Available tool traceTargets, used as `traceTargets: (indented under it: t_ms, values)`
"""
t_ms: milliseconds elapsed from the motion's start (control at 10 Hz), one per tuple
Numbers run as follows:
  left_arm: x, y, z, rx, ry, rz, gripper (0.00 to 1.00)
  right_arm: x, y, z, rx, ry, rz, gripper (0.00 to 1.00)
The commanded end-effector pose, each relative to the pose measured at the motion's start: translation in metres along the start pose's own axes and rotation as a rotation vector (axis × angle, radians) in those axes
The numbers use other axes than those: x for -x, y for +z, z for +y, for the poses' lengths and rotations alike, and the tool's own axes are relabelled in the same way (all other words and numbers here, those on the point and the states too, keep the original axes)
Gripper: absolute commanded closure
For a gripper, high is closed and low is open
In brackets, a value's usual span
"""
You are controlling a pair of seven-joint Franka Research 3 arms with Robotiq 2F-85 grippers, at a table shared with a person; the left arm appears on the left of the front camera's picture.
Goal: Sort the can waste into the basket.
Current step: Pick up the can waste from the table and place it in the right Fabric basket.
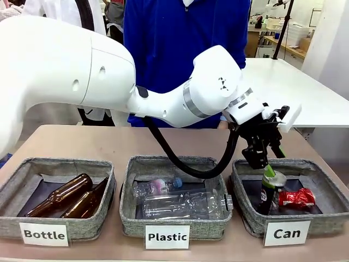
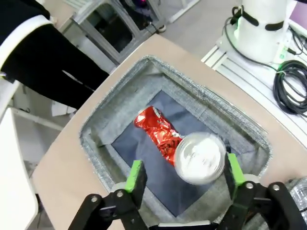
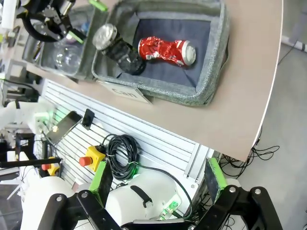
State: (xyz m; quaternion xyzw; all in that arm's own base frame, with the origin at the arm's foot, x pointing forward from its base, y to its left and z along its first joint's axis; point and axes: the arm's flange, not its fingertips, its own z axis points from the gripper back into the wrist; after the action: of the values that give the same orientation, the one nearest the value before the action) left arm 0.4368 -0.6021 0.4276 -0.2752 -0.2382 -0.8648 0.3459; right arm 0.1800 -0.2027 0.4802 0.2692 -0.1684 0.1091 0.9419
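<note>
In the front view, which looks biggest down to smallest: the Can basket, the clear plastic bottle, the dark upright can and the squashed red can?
1. Can basket.
2. Clear plastic bottle.
3. Dark upright can.
4. Squashed red can.
The two cans look close in size, so their order is unsure.

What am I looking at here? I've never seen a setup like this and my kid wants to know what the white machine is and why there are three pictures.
It is a white robot arm sorting rubbish into three grey baskets on a table. The front view looks across the table at a person in blue. The other two come from cameras on each arm's wrist.

The left gripper hangs over the basket labelled "Can". Its fingers are open, either side of the dark can, which stands upright inside beside the crushed red can.

The right gripper is open off the table's edge, holding nothing.

Brown glass bottles lie in "Bottle", clear plastic bottles in "Plastic".
</note>
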Motion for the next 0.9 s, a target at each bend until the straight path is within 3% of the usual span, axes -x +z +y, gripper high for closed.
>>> traceTargets:
  t_ms: [0,200,400,600,800]
  values:
    - [-0.009,0.018,-0.01,0.007,0.006,-0.073,0.0,-0.004,-0.001,0.0,0.001,-0.024,-0.014,0.0]
    - [-0.012,0.045,-0.036,0.057,0.055,-0.162,0.0,-0.004,-0.001,0.0,0.001,-0.024,-0.014,0.0]
    - [-0.002,0.09,-0.101,0.132,0.11,-0.258,0.0,0.0,0.0,0.0,0.0,0.0,-0.001,0.0]
    - [0.02,0.144,-0.168,0.083,0.183,-0.329,0.0,-0.05,-0.022,0.019,-0.225,0.03,-0.106,0.0]
    - [0.064,0.211,-0.243,-0.058,0.359,-0.342,0.0,-0.111,-0.061,0.037,-0.324,0.102,-0.196,0.0]
